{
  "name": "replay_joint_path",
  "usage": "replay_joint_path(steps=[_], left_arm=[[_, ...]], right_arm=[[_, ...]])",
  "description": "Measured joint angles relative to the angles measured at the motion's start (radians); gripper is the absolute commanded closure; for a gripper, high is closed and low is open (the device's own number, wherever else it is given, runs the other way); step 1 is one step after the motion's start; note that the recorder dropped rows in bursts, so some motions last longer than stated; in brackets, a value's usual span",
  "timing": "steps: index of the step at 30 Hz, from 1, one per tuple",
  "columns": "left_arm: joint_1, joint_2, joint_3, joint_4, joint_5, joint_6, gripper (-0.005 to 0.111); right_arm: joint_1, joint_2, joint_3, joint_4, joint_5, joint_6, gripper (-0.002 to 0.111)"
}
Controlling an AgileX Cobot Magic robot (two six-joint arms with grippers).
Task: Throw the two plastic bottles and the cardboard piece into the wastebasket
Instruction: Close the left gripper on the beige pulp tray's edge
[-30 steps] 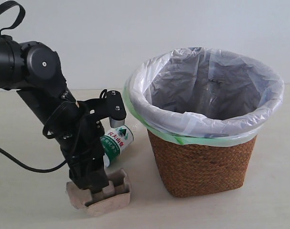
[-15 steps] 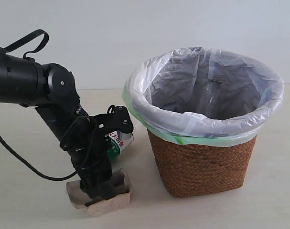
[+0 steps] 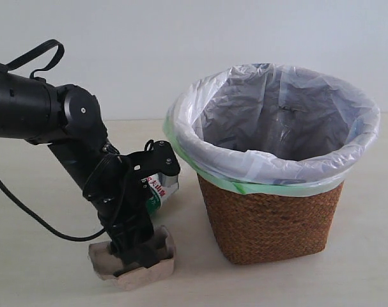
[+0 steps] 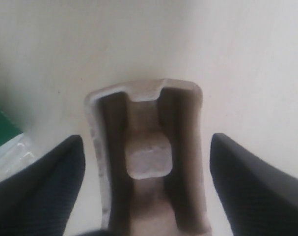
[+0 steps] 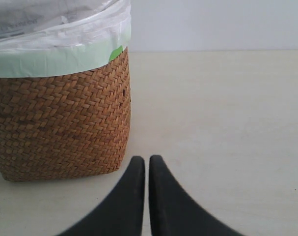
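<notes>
Wastebasket (image 3: 270, 220): brown wicker in a tight herringbone weave, lined with a translucent white bag (image 3: 277, 109) edged in pale green. Cardboard piece (image 3: 152, 268): plain beige-grey, darker in the hollows; bottle (image 3: 156, 190): green-and-white label with printed lettering. Left claw (image 3: 133, 251), right claw (image 5: 146, 164) and arm (image 3: 46, 109): black, the left's pads (image 4: 40, 187) finely dotted; desk (image 3: 347, 275): plain pale cream; wall (image 3: 181, 38): flat grey-white.

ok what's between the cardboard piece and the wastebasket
Nothing: bare table between cardboard piece and wastebasket in the exterior view; the green-label bottle lies further back.
</notes>
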Motion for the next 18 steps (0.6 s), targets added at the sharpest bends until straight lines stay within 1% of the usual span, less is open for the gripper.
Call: replay_joint_path(steps=[5,10,18], left_arm=[[0.0,0.0,0.0,0.0,0.003,0.0,0.04],[0.0,0.0,0.0,0.004,0.033,-0.014,0.04],[0.0,0.0,0.0,0.006,0.038,-0.065,0.04]], right_arm=[[0.0,0.0,0.0,0.0,0.0,0.0,0.108],[0.0,0.0,0.0,0.0,0.0,0.0,0.108],[0.0,0.0,0.0,0.0,0.0,0.0,0.108]])
